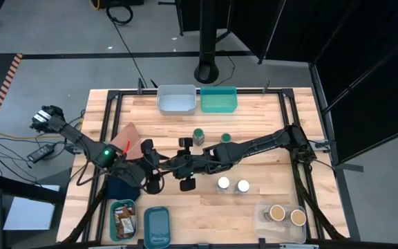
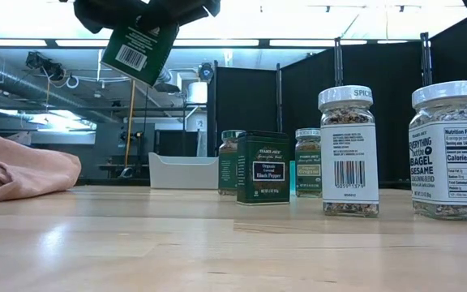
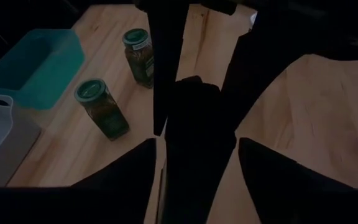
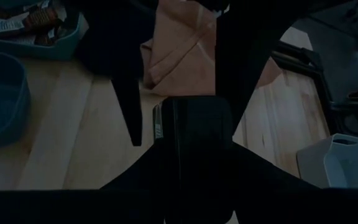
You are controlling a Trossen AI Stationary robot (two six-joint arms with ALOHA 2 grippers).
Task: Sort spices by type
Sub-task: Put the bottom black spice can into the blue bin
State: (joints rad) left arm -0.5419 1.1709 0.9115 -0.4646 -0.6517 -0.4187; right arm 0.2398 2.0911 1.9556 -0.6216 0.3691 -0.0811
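Note:
A small dark green box [image 2: 140,50] hangs tilted in the air over the table's left-middle, between both grippers. My right gripper [image 4: 194,127], reaching in from the right [image 1: 174,164], is shut on it. My left gripper [image 3: 194,149] comes from the left [image 1: 162,166] and is open. Its fingers stand either side of the same box [image 3: 197,124], with a strip of table showing beside one finger. A second box [image 2: 262,168] stands on its base. Two green-lidded jars [image 1: 198,135] [image 1: 226,138] and two white-lidded jars [image 1: 223,183] [image 1: 242,185] stand upright. My right gripper pinches the box's upper end [image 2: 154,24] between its two fingers, coming from the table's right and slanting down. In its wrist view the box [image 4: 194,143] fills the space between the fingers. The box is lifted clear and hangs tilted, barcode side toward the near edge.
A grey bin [image 1: 176,98] and a teal bin [image 1: 218,99] sit at the far edge. At the near left are a teal bin with brown packets [image 1: 122,218] and a blue bin [image 1: 157,225]. A clear bin [image 1: 264,216] holds two tan-topped jars. A pinkish cloth [image 1: 131,137] and a dark blue cloth [image 1: 119,188] lie at the left.

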